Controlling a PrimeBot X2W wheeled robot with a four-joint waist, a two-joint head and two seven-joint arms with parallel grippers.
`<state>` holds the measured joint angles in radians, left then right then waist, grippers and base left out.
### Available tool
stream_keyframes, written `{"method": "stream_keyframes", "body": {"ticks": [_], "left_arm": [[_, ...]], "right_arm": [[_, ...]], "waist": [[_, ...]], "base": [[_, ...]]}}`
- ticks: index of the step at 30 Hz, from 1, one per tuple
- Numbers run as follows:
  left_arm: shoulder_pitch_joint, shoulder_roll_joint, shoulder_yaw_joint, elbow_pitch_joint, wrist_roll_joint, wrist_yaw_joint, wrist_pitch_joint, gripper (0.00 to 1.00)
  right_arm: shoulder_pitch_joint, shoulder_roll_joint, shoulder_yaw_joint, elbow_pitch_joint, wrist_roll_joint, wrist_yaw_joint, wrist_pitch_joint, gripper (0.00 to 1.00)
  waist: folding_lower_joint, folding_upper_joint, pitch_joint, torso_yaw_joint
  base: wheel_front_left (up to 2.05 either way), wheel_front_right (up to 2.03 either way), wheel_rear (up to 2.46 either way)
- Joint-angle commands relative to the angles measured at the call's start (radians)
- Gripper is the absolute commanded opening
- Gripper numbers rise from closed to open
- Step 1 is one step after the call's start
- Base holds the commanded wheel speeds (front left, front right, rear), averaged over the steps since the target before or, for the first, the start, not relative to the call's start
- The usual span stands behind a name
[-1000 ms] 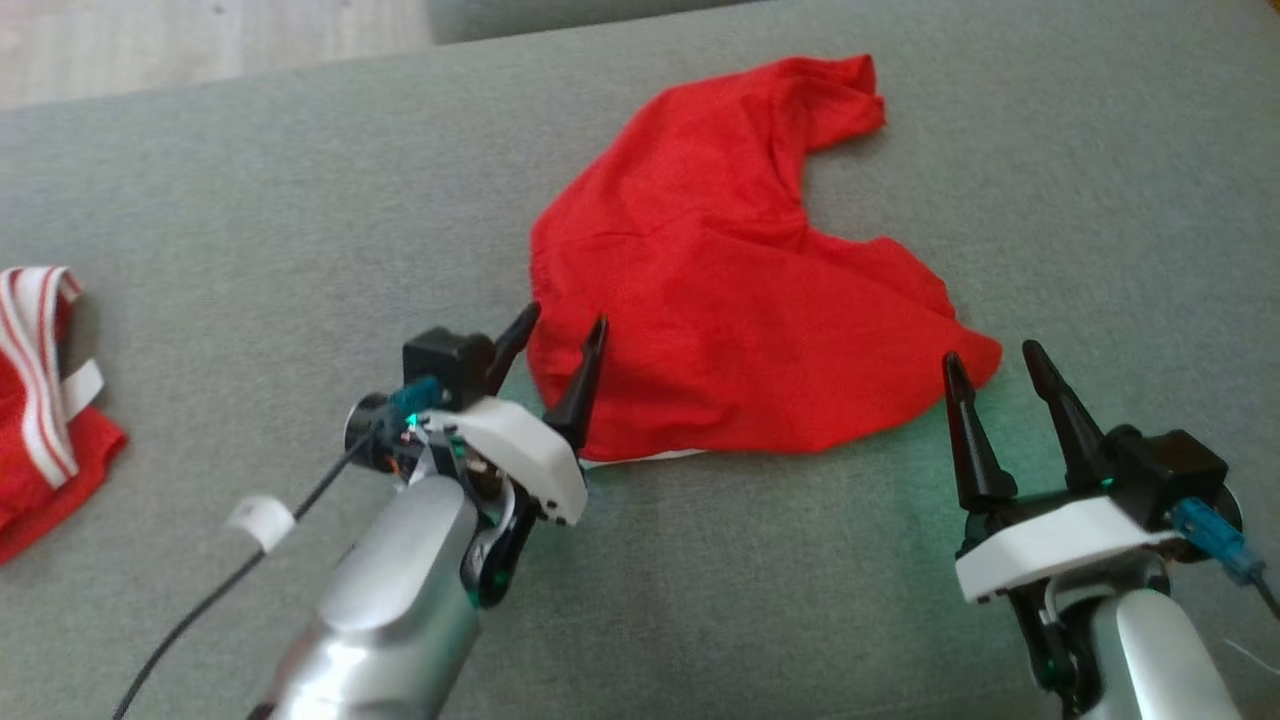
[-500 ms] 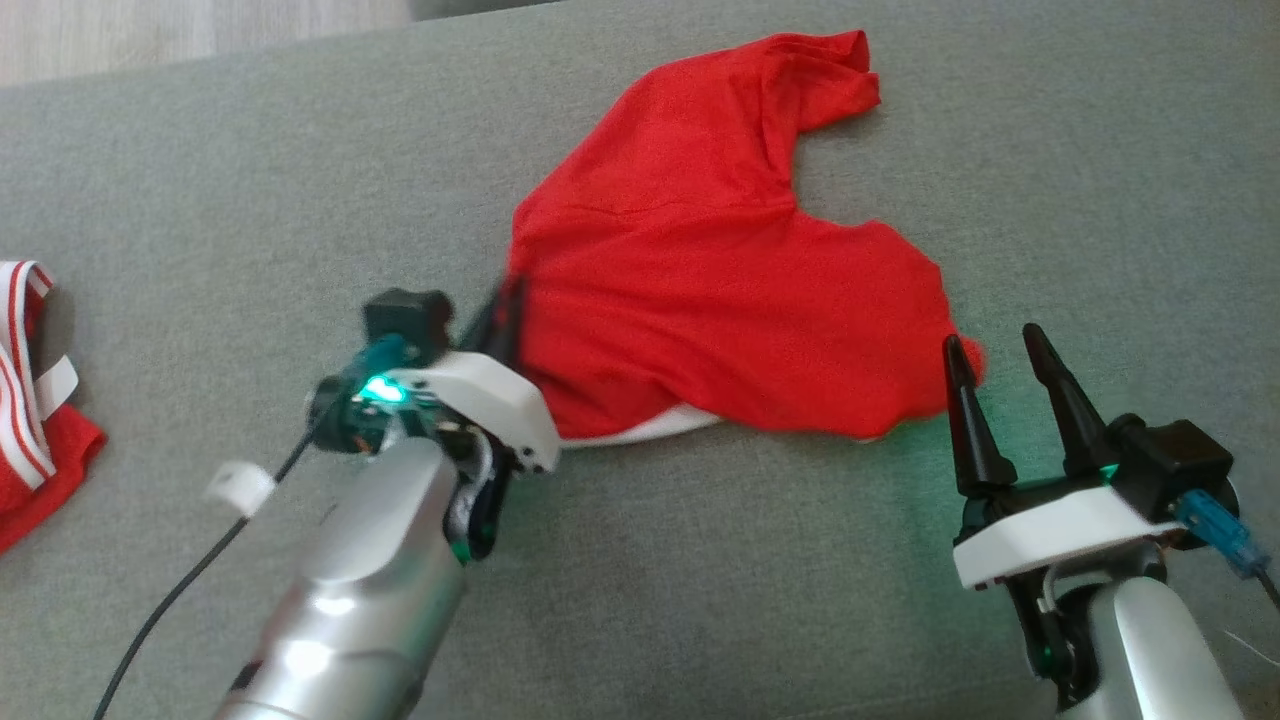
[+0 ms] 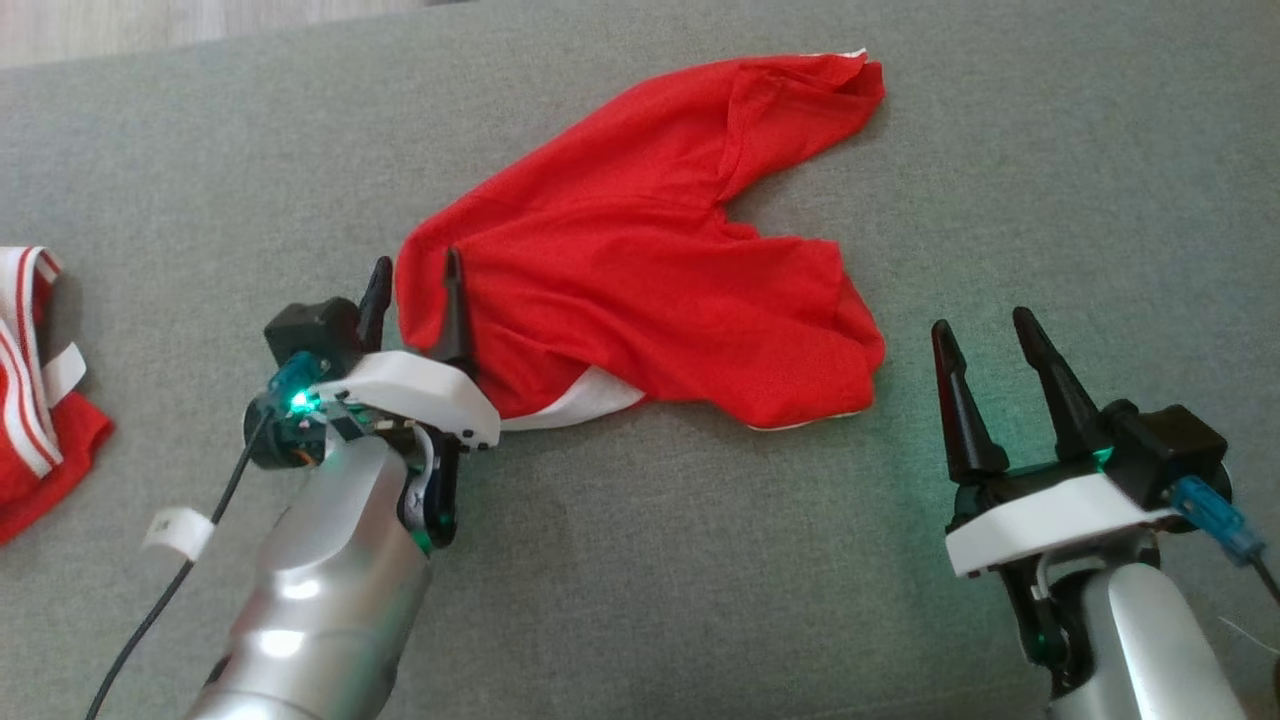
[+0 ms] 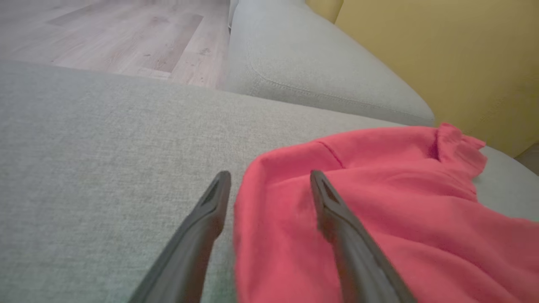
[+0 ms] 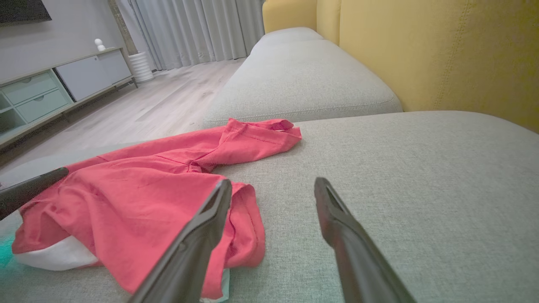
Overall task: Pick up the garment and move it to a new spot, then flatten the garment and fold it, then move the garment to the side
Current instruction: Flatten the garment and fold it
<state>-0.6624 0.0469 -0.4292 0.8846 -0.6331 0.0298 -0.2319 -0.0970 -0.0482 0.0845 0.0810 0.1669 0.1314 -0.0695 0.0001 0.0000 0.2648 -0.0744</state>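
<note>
The red garment (image 3: 640,270) lies crumpled and stretched out on the grey sofa seat (image 3: 650,600), with white lining showing at its near edge. My left gripper (image 3: 415,275) stands open at the garment's left corner. In the left wrist view the garment's (image 4: 379,202) edge lies between the parted fingers of the left gripper (image 4: 269,174), with one finger resting over the cloth. My right gripper (image 3: 980,325) is open and holds nothing, just right of the garment's right end. Its view shows the garment (image 5: 147,198) beside the right gripper's (image 5: 273,183) left finger.
A second red garment with white stripes (image 3: 40,400) lies at the far left of the seat. A white tag (image 3: 178,530) hangs on the left arm's cable. The yellow backrest (image 5: 442,54) rises beyond the seat, and another grey cushion (image 4: 316,75) and wood floor (image 4: 105,33) lie past it.
My left gripper shut on the garment's left edge, dragged it leftward so the cloth stretched out, then opened again. The right gripper has stayed open in place.
</note>
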Motion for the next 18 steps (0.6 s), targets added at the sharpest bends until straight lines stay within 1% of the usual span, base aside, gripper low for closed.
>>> {"method": "stream_keyframes", "body": {"ticks": [1, 4, 6, 10, 13, 15, 18], "left_arm": [[-0.01, 0.024, 0.016, -0.036, 0.012, -0.014, -0.018, 1.0], [0.049, 0.04, 0.018, -0.096, 0.029, -0.052, -0.028, 1.0], [0.101, 0.064, 0.042, -0.187, 0.057, -0.057, -0.029, 1.0], [0.259, 0.125, 0.115, -0.4, 0.143, -0.038, -0.029, 1.0], [0.379, 0.163, 0.172, -0.523, 0.191, -0.024, -0.03, 1.0], [0.446, 0.179, 0.221, -0.591, 0.208, -0.013, -0.03, 1.0], [0.538, 0.182, 0.281, -0.659, 0.217, 0.013, -0.03, 1.0]], "right_arm": [[-0.022, -0.002, 0.016, -0.032, -0.005, -0.001, 0.0, 1.0], [-0.014, -0.002, 0.002, -0.034, -0.008, -0.001, 0.004, 1.0], [-0.005, -0.002, -0.005, -0.036, -0.01, -0.001, 0.008, 1.0], [0.017, -0.002, -0.007, -0.035, -0.01, -0.001, 0.022, 1.0], [0.034, -0.002, -0.003, -0.028, -0.013, -0.001, 0.035, 1.0], [0.048, -0.002, 0.0, -0.024, -0.016, -0.001, 0.044, 1.0], [0.073, -0.002, 0.009, -0.018, -0.024, -0.001, 0.06, 1.0]], "waist": [[-0.0001, 0.0, -0.01, 0.003], [-0.0001, 0.0, -0.029, 0.012], [-0.0001, 0.0, -0.045, 0.02], [-0.0001, 0.0, -0.081, 0.033], [-0.0001, 0.0, -0.109, 0.044], [-0.0001, 0.0, -0.128, 0.052], [-0.0001, 0.0, -0.152, 0.063]], "base": [[0.0, 0.0, 0.0], [0.0, 0.0, 0.0], [0.0, 0.0, 0.0], [0.0, 0.0, 0.0], [0.0, 0.0, 0.0], [0.0, 0.0, 0.0], [0.0, 0.0, 0.0]]}}
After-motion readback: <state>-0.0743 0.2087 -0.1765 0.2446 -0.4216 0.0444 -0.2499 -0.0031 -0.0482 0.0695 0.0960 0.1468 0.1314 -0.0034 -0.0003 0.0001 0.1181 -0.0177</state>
